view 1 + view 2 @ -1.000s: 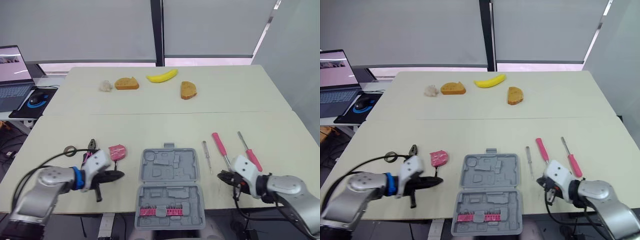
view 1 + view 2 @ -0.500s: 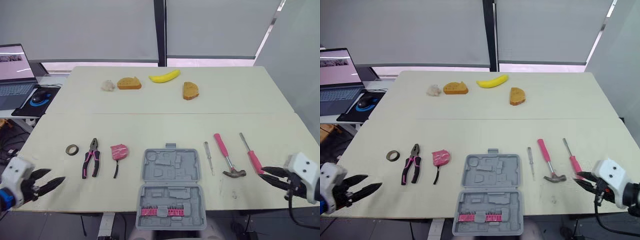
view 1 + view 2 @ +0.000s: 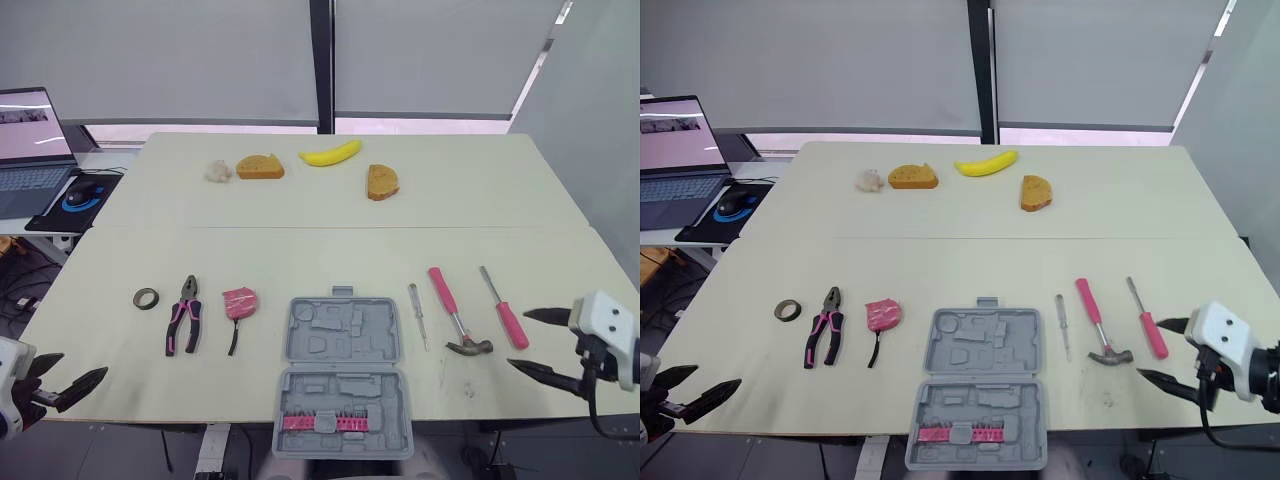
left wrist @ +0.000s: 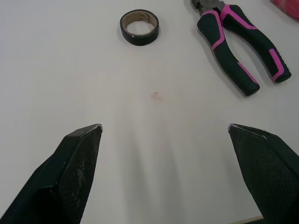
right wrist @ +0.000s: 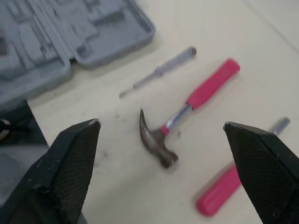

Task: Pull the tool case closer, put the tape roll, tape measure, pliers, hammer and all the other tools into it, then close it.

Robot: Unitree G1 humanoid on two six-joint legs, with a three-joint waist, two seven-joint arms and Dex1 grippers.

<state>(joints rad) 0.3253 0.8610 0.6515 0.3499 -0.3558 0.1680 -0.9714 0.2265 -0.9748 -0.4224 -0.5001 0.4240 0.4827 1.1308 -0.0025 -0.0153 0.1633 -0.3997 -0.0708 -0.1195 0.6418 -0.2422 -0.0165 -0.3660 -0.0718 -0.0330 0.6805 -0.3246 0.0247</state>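
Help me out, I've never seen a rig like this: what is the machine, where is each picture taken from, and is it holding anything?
This is a humanoid robot; each arm ends in a gripper of two black fingers. Two pictures come from cameras in its head, looking down over a table; the other two from a camera on each wrist. On the table lie an open tool case, a tape roll, pliers and pink tape measure to its left, and a thin screwdriver, hammer and pink-handled screwdriver to its right. Farther back: a banana and two bread slices. The left gripper and right gripper are open, holding nothing.
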